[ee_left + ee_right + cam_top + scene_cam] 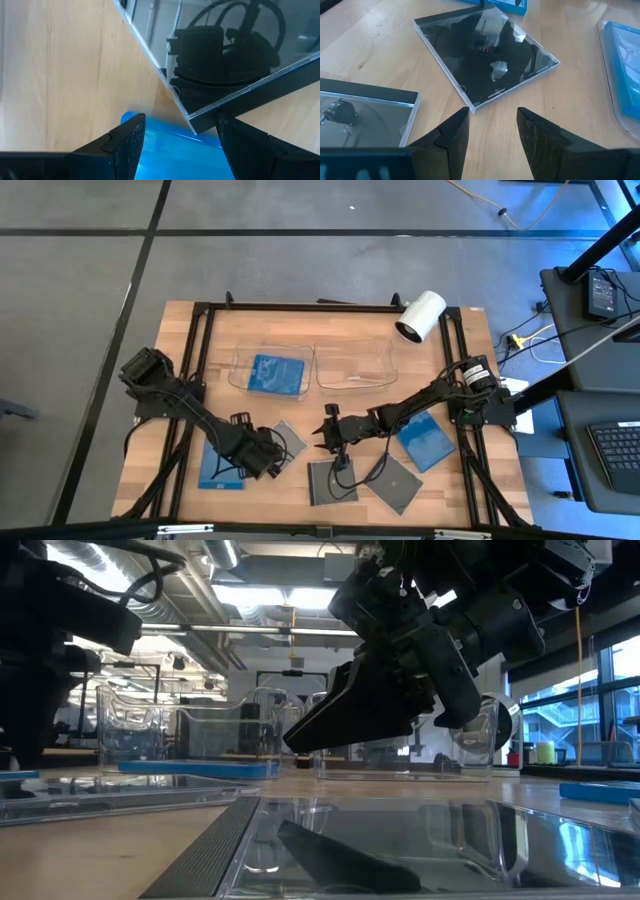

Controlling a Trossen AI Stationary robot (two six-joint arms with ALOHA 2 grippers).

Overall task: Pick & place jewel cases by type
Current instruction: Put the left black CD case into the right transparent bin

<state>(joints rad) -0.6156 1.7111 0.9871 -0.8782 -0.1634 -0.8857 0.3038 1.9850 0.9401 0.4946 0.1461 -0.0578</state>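
Six jewel cases are in view. One blue case (276, 372) lies flat in the left clear tray. A second blue one (218, 467) lies near the table's near-left edge, and a third (425, 440) lies on the right. Three dark cases lie flat on the wood: a small-looking one (290, 437) between the grippers and two (331, 482) (396, 484) near the near edge. My left gripper (272, 463) (180, 135) is open, with its fingers standing on either side of the blue case's end (170, 150). My right gripper (322, 435) (492, 122) is open, low over the wood, just short of the dark case's corner (470, 107).
Two clear shallow trays (240, 380) (385, 378) sit side by side toward the far edge; the right one holds nothing. A white cylinder-shaped camera (420, 315) stands at the far-right corner. Black frame rails (195, 350) run along the table's sides. Both arms reach toward the table's middle.
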